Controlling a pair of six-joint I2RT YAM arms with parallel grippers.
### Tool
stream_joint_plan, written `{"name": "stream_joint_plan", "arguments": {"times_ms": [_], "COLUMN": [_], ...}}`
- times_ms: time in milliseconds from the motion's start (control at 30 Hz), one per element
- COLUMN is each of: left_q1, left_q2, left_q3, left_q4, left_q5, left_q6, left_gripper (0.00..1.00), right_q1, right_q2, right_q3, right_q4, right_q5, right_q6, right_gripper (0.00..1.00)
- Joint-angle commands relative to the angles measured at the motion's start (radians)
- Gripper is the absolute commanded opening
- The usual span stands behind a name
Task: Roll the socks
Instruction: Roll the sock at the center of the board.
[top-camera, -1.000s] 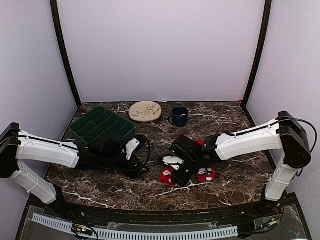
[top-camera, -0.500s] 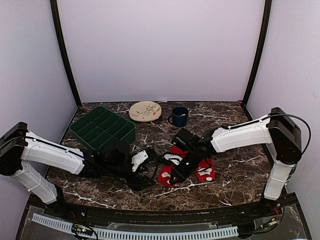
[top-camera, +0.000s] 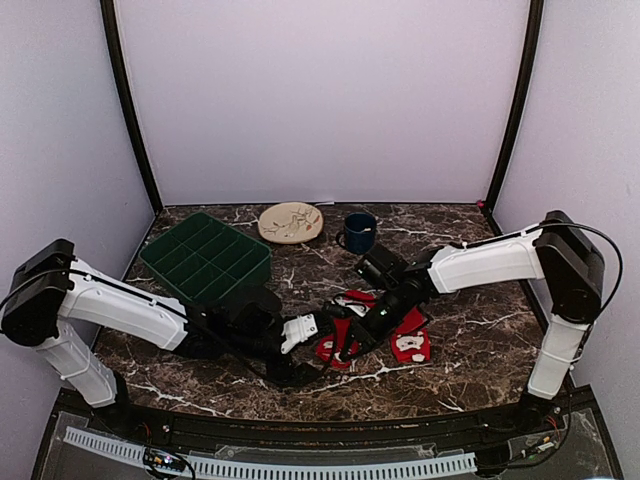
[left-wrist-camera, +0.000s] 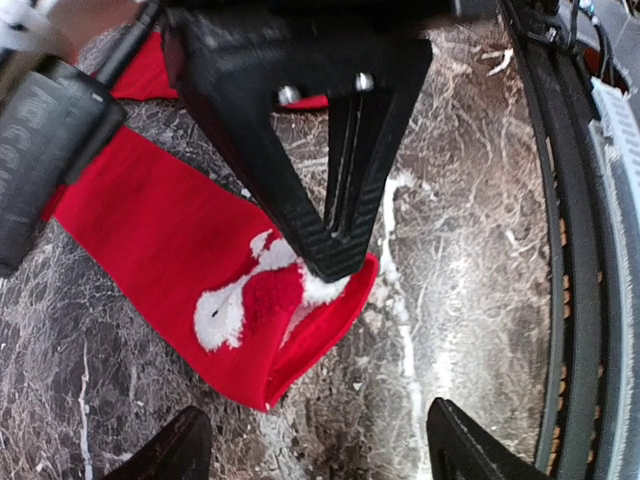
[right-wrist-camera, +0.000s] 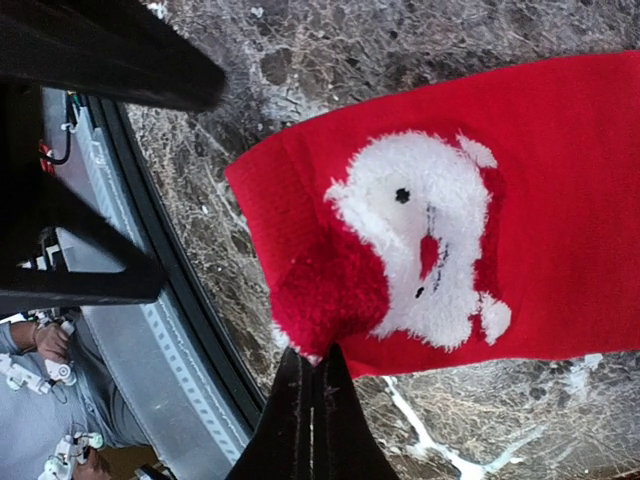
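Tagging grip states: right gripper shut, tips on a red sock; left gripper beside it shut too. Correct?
No. The left gripper is open, fingers wide apart in the left wrist view. The right gripper is shut, tips on the red sock.

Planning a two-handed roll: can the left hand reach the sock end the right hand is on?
Probably yes: the open left hand faces the end of that sock with bare marble between, though the right hand crowds it.
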Motion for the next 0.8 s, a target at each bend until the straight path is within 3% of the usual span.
{"name": "stream_joint_plan", "arguments": {"times_ms": [0, 433, 767], "left_q1": [-0.019, -0.079, -0.095], "left_q2": [0.04, 0.07, 0.045], "left_q3": [0.035, -0.001, -0.023], "left_q4": [-0.006, 0.198, 0.162], "left_q5": [-0.053, -0.316, -0.309], "left_q6": [0.11, 0.311, 0.347], "left_gripper": [0.75, 0.64, 0.6], "right_q1": [-0.023, -0.049, -0.062], "right_q2": [0.002, 0.002, -0.006], "right_q3": [0.025, 0.013, 0.002], "right_q4": [0.011, -0.022, -0.023], "right_q5": [-0.087, -0.128, -0.129], "right_q6": [-0.013, -0.059, -0.068], "right_gripper": [0.0, 0.0, 0.0]}}
